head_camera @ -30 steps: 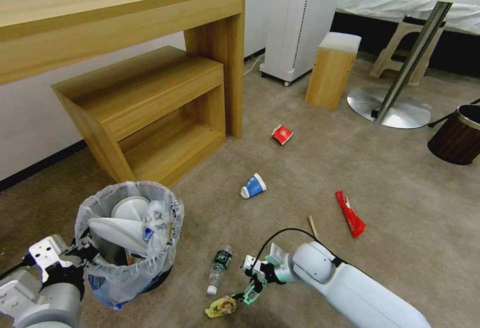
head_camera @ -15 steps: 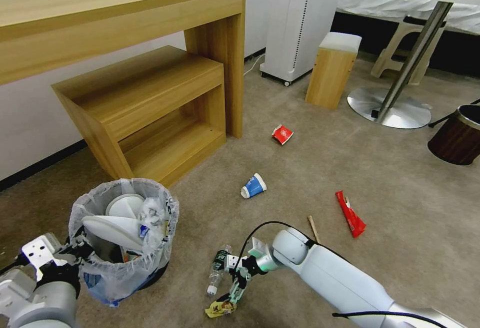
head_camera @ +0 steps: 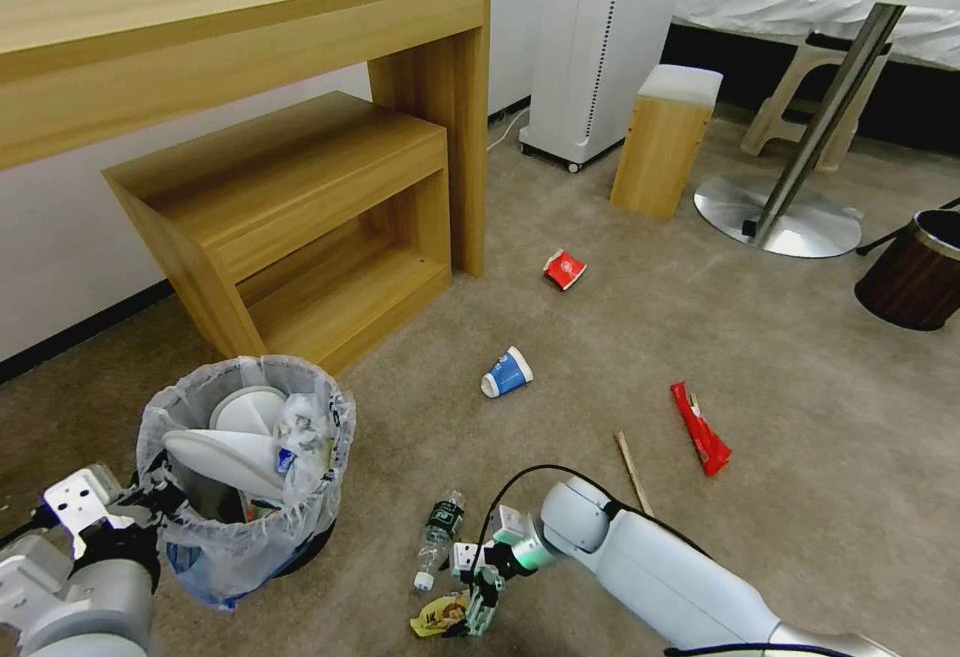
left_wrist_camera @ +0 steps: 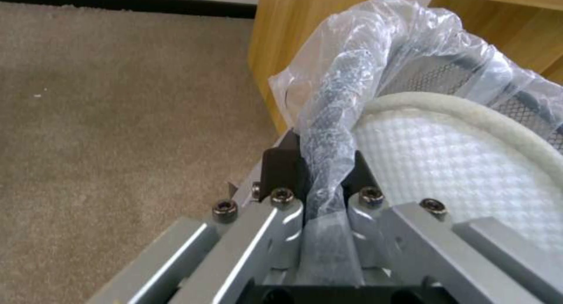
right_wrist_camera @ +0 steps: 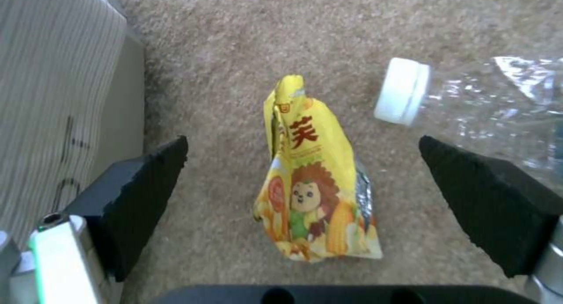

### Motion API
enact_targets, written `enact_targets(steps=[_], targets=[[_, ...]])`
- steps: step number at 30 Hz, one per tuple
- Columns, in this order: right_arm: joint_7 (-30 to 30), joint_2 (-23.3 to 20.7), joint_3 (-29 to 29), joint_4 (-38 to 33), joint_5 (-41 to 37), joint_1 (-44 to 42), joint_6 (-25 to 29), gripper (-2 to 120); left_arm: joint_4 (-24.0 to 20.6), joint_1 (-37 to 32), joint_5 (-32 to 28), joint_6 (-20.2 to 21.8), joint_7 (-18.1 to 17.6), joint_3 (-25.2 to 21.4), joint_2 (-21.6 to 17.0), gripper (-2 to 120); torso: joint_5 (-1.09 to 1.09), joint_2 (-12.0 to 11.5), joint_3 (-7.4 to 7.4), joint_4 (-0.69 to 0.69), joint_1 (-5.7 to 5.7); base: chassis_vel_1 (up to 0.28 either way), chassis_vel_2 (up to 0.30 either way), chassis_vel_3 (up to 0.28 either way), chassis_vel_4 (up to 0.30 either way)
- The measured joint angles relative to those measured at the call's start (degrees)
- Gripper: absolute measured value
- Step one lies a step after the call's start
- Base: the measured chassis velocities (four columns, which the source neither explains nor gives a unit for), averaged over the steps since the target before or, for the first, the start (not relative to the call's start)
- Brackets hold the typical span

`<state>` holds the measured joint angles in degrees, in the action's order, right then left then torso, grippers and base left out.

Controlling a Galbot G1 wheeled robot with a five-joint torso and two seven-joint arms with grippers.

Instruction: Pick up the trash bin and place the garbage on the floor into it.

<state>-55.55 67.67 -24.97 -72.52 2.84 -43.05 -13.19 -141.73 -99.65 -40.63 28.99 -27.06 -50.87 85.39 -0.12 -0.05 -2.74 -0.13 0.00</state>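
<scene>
yellow wrapper [right_wrist_camera: 316, 181] crumpled, cartoon print, flat on floor [head_camera: 800, 367]. right tool [right_wrist_camera: 305, 198] jaws apart, straddling it. left tool [left_wrist_camera: 319, 181] clamped on trash bin [head_camera: 245, 477] rim.

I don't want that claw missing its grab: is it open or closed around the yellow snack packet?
Open. The right gripper has its black pads spread wide apart, with the yellow wrapper lying untouched between them on the carpet.

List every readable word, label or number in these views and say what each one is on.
"芙": red character on the yellow wrapper, lying between the open right end effector's fingers.
Smaller print under it: too blurred to read.
Bottle green label: too small to read.
Red cup and blue cup markings: unreadable.
</scene>
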Motion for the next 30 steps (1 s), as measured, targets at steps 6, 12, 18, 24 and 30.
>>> enact_targets(steps=[6,12,18,24,30], targets=[[0.5,1.1,-0.2,1.1,0.6,-0.9,0.1,100,0.1,0.2,-0.1,0.0,0.0,-0.1,-0.1,3,0.00,0.0,0.00,0.00,0.00,0.000,0.000,0.000,0.000],[1.3,2.0,0.0,2.6,1.7,-1.7,0.4,100,0.0,-0.1,-0.1,-0.1,0.0,-0.1,-0.1,3,0.00,0.0,0.00,0.00,0.00,0.000,0.000,0.000,0.000],[1.9,2.1,0.1,3.4,1.7,-1.6,0.6,100,-0.2,-0.1,0.0,-0.1,0.0,0.0,0.0,3,0.00,0.0,0.00,0.00,0.00,0.000,0.000,0.000,0.000],[2.4,2.8,0.5,6.2,2.6,-1.2,1.8,100,-0.6,-0.4,0.1,-0.1,0.0,0.0,0.1,3,0.00,0.0,0.00,0.00,0.00,0.000,0.000,0.000,0.000],[3.1,3.2,0.9,7.3,2.7,-0.6,1.9,100,-0.8,-0.7,0.1,-0.1,0.0,-0.1,0.1,3,0.00,0.0,0.00,0.01,0.00,0.000,0.000,0.000,0.000]])
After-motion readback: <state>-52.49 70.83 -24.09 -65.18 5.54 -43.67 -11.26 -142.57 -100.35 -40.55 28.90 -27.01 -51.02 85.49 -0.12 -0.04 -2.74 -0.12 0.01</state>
